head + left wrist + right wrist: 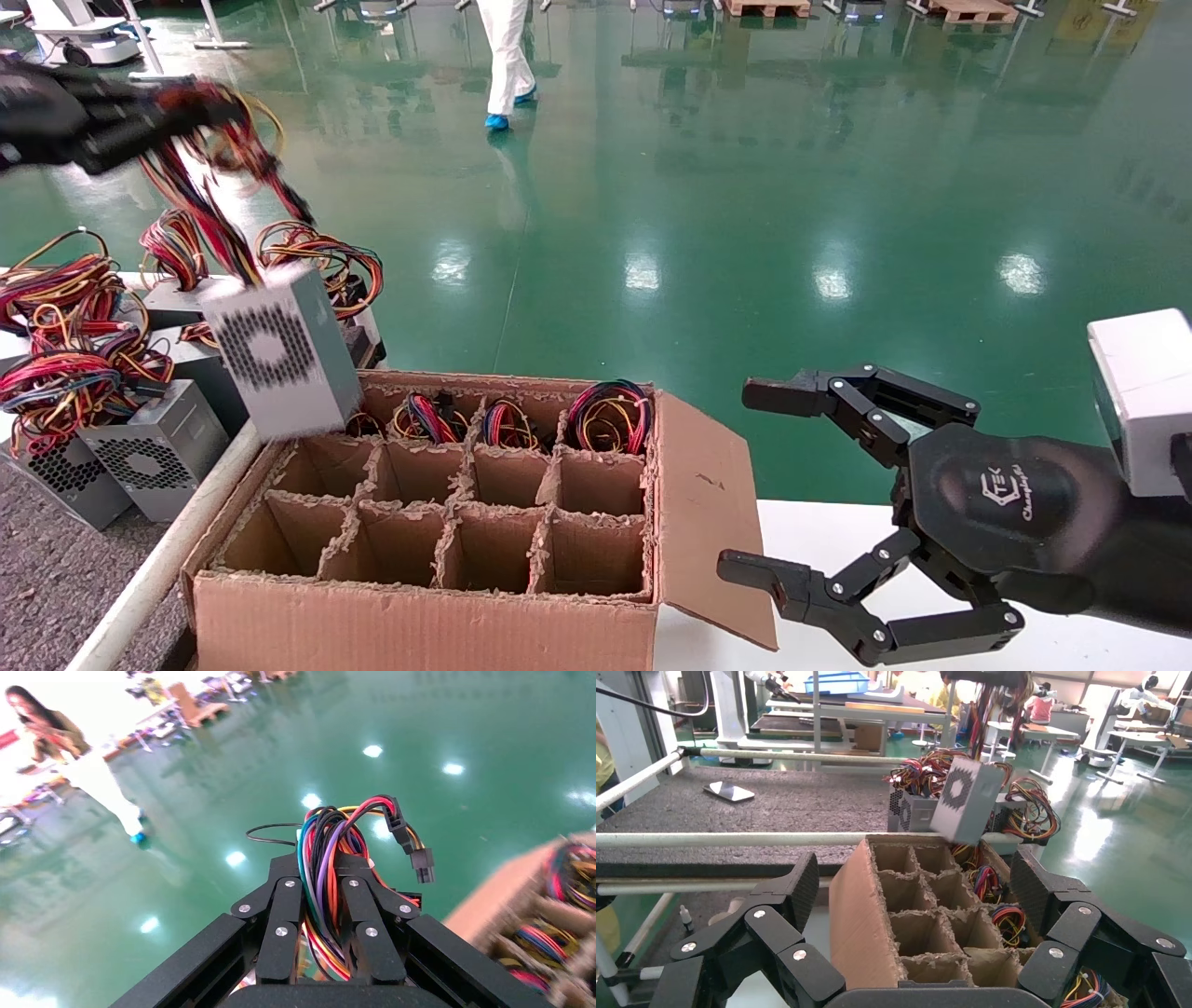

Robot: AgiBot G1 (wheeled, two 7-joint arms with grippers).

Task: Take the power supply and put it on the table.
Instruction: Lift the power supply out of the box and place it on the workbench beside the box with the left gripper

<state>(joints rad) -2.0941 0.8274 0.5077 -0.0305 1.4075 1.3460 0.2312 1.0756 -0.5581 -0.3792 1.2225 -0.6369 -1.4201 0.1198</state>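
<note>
**Power supply hung by its wires above the box corner**

The left gripper (140,116) was clamped on the wire bundle (330,881), high at the far left of the head view. Below it the power supply (279,354) dangled tilted in the air, over the far left corner of the divided cardboard box (419,624) and just beside the table (56,596). The right gripper (764,485) hovered with jaws spread wide, holding nothing, over the smooth white tabletop (819,531) to the right of the box.

Other power supplies (140,457) stood clustered on the grey felt-like table, behind its pale rail (158,559). A glossy green floor (745,186) stretched beyond, where a person in white (507,61) walked.

Only the left wrist view showed the fingers (281,917) pinching the coloured wires. Only the right wrist view showed the felt top reaching far back, with a flat silver object (729,792) lying on it.
</note>
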